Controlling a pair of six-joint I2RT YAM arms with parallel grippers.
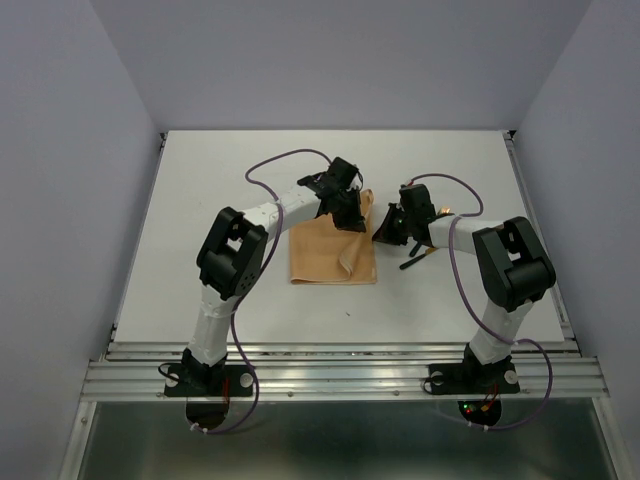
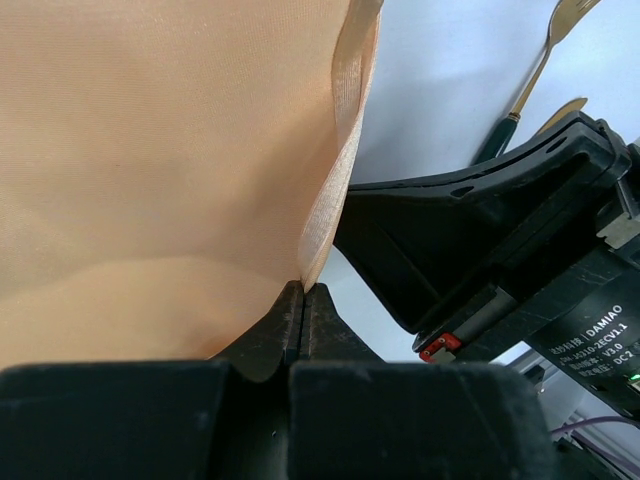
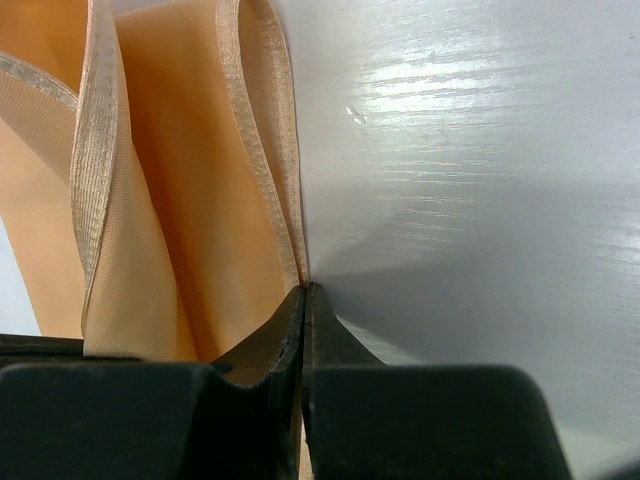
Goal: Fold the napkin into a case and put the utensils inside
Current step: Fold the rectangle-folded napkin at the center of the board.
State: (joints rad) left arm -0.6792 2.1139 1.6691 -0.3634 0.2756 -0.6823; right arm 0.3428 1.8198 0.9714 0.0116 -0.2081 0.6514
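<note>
The peach-orange napkin [image 1: 330, 252] lies partly folded in the middle of the white table, its far right edge lifted. My left gripper [image 1: 348, 213] is shut on that edge near the far corner; in the left wrist view the hem [image 2: 330, 190] runs into the closed tips [image 2: 303, 290]. My right gripper [image 1: 385, 232] is shut on the napkin's right edge; the right wrist view shows folded hems [image 3: 255, 150] pinched at the tips [image 3: 304, 290]. The utensils lie right of the napkin: a gold fork [image 2: 560, 30] with a dark handle, and a dark handle [image 1: 415, 261] behind my right gripper.
Purple cables [image 1: 280, 160] loop over both arms. The right gripper body [image 2: 520, 240] sits close beside my left gripper. The table [image 1: 200, 200] has a raised rail along its near edge [image 1: 340, 350] and grey walls around.
</note>
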